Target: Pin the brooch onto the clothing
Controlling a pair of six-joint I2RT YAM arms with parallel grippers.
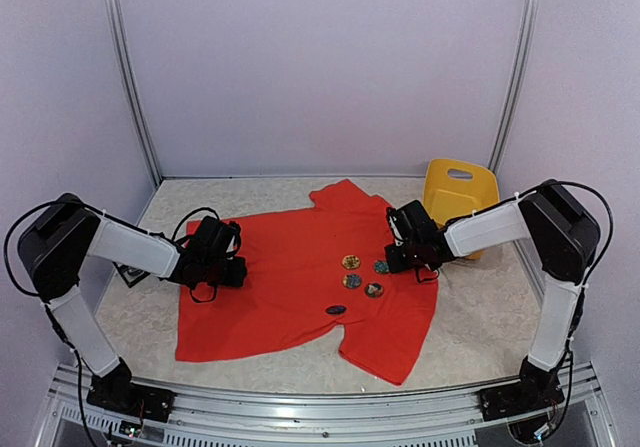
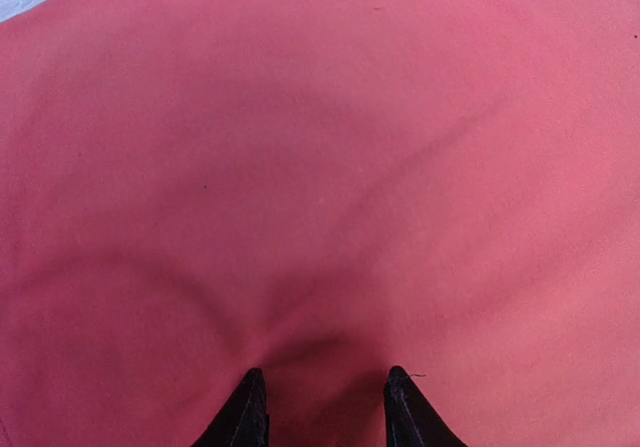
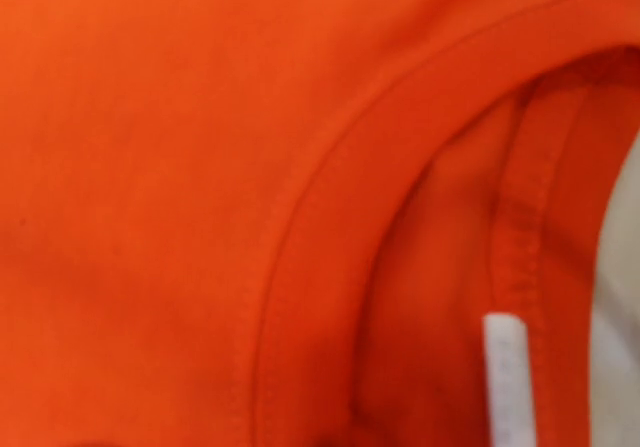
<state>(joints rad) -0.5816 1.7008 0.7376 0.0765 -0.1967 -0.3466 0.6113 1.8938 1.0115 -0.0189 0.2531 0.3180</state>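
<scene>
On the speckled worktop [image 1: 480,307], a red T-shirt [image 1: 290,287] lies spread flat between two robot arms, its collar [image 3: 330,197] toward the right and a yellow basket [image 1: 458,192] standing just beyond it at the far right. Five round brooches [image 1: 352,281] sit in a cluster on the shirt's right half; whether any is pinned through the cloth or merely lying there cannot be told. The left pincer [image 2: 325,407] is down on the shirt's left part, its tips apart over the fabric, grasping nothing. The right pincer [image 1: 400,255] hovers low over the collar and its white label [image 3: 508,377], beside the nearest brooch; its grip cannot be told. By this showing, the pinning itself looks unfinished.
</scene>
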